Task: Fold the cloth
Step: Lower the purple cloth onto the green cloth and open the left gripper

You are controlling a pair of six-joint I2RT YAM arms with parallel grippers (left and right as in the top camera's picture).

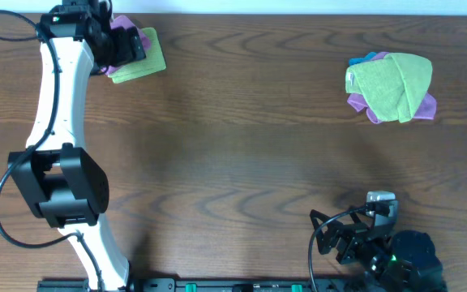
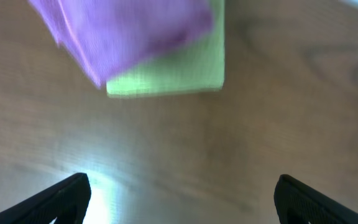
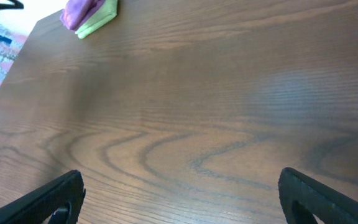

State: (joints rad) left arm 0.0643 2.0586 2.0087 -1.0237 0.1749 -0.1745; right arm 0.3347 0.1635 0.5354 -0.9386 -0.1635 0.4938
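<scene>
While cloth (image 2: 123, 31) lies atop green towel (image 2: 179, 76), left pincer (image 2: 182, 190) apart, right pincer (image 3: 180, 183) apart

Open tabletop (image 1: 242, 154) spans between the cloth (image 2: 129, 31) atop a green towel (image 1: 148, 63) and 1 bunched pile (image 1: 392, 88).

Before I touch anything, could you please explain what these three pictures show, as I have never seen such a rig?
It is two robot arms at a wooden table. One picture looks down from above; the other two come from a camera on each wrist, with that arm's own jaws at the bottom edge. The left arm reaches to the far left corner, above the lilac cloth, which lies on a folded lime-green towel. The right arm sits tucked near its base. A bundle of green, purple and blue cloths lies apart. Both arms' jaws stand open; nothing is held.
</scene>
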